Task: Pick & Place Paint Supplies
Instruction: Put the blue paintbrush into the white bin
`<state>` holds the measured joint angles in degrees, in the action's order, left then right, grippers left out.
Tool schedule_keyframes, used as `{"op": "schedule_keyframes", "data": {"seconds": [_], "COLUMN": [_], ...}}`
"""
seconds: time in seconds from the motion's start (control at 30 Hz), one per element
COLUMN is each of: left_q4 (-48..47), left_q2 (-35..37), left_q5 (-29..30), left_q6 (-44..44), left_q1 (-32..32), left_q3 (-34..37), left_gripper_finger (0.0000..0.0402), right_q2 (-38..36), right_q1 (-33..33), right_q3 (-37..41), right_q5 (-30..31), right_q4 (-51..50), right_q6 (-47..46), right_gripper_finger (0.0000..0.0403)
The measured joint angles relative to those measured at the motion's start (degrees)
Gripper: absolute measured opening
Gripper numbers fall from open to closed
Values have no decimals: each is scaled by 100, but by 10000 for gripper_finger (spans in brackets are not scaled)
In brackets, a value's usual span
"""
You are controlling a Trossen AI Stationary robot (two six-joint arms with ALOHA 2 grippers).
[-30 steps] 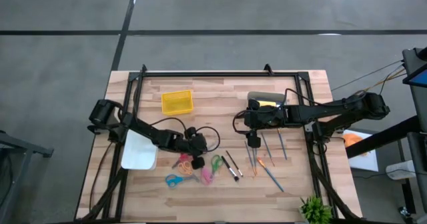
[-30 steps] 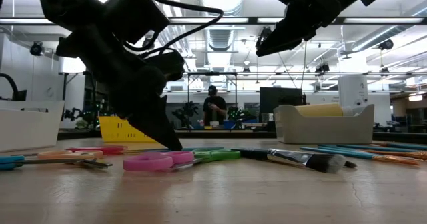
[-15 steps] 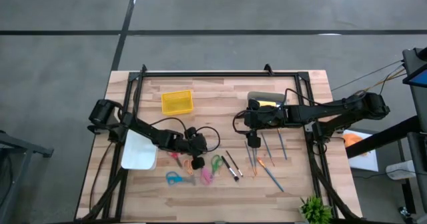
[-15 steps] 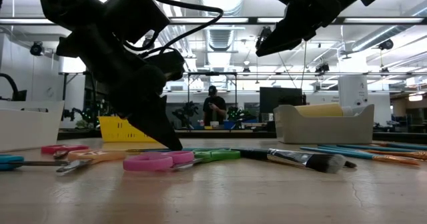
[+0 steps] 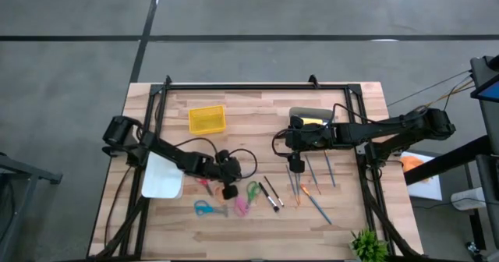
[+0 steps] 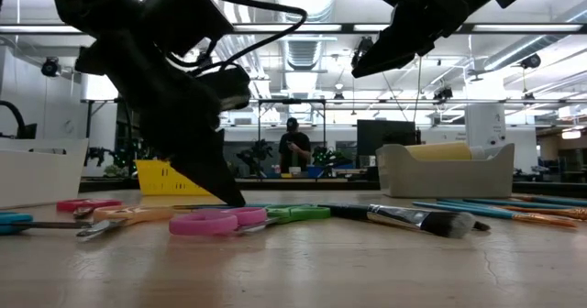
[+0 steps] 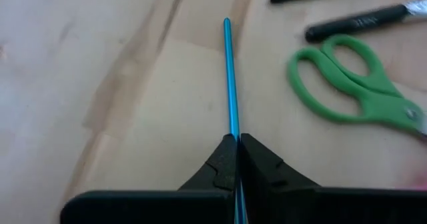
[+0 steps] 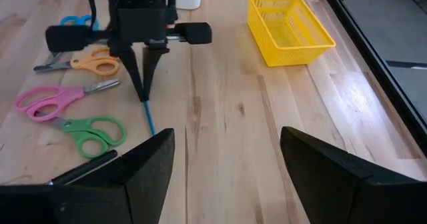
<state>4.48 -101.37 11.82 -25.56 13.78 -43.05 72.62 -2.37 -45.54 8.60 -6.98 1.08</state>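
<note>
Left claw (image 7: 237, 144) pinches a thin teal stick (image 7: 230, 77) mid-frame, bare worktop (image 7: 100, 84) leftward; right claw (image 8: 223, 151) gapes empty.

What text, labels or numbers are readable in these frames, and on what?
None readable in any view.
Yellow plastic mesh basket: no label visible.
Green-handled scissors: no marking visible.
Black-handled paintbrush: faint marks on the handle, too blurred to read.
Thin teal stick gripped by the left gripper: plain.
Room behind the table in the low view: nothing legible.
</note>
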Motion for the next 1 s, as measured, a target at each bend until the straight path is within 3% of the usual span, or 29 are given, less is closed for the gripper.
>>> {"op": "schedule_keyframes", "data": {"seconds": [0.43, 0.7, 1.0], "left_q4": [-1197, -2854, -4774], "left_q2": [1350, 2690, 4006], "left_q5": [343, 1043, 1184], "left_q6": [-267, -2200, -3924], "left_q1": [-18, -22, -11], "left_q3": [-2, 28, 31], "left_gripper_finger": [8, 8, 8], "right_q2": [0, 0, 0], "right_q1": [2, 2, 2], "right_q3": [1, 0, 0], "right_q5": [0, 0, 0], "right_q4": [5, 0, 2], "right_q6": [0, 0, 0], "right_gripper_finger": [270, 270, 270]}}
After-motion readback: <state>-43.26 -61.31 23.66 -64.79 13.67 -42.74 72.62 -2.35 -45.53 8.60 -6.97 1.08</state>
